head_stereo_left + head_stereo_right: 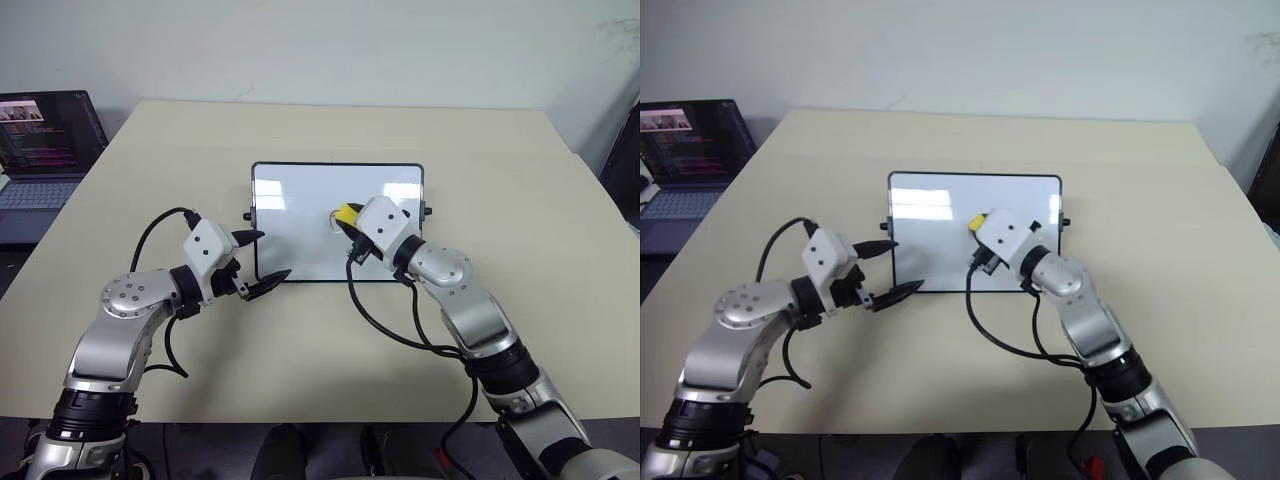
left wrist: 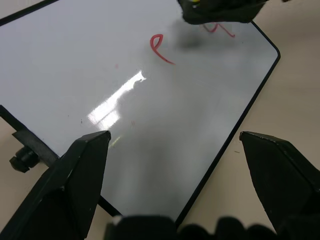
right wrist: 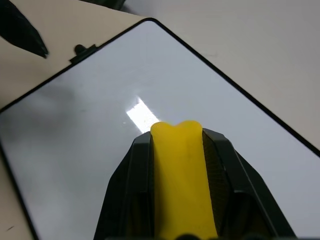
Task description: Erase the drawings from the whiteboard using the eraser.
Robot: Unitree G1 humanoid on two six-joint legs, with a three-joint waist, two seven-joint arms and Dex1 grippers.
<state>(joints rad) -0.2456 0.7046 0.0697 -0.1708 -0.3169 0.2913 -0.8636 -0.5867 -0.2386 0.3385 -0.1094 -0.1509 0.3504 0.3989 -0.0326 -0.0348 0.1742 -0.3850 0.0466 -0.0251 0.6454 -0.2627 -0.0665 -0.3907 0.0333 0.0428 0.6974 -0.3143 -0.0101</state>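
Observation:
The whiteboard (image 1: 300, 210) lies flat in the middle of the table. My right gripper (image 1: 349, 219) is shut on the yellow eraser (image 3: 182, 175) and holds it over the right half of the board. Red drawings show in the left wrist view: a loop (image 2: 159, 47) and a squiggle (image 2: 221, 30) that is partly hidden under the right gripper. I cannot tell whether the eraser touches the board. My left gripper (image 1: 273, 254) is open at the board's near left corner, one finger over the board and one at its near edge, holding nothing.
A laptop (image 1: 45, 150) with a lit screen sits past the table's far left corner. A black knob (image 1: 248, 214) sticks out from the board's left side. Cables hang from both wrists. Bare tabletop (image 1: 520, 200) surrounds the board.

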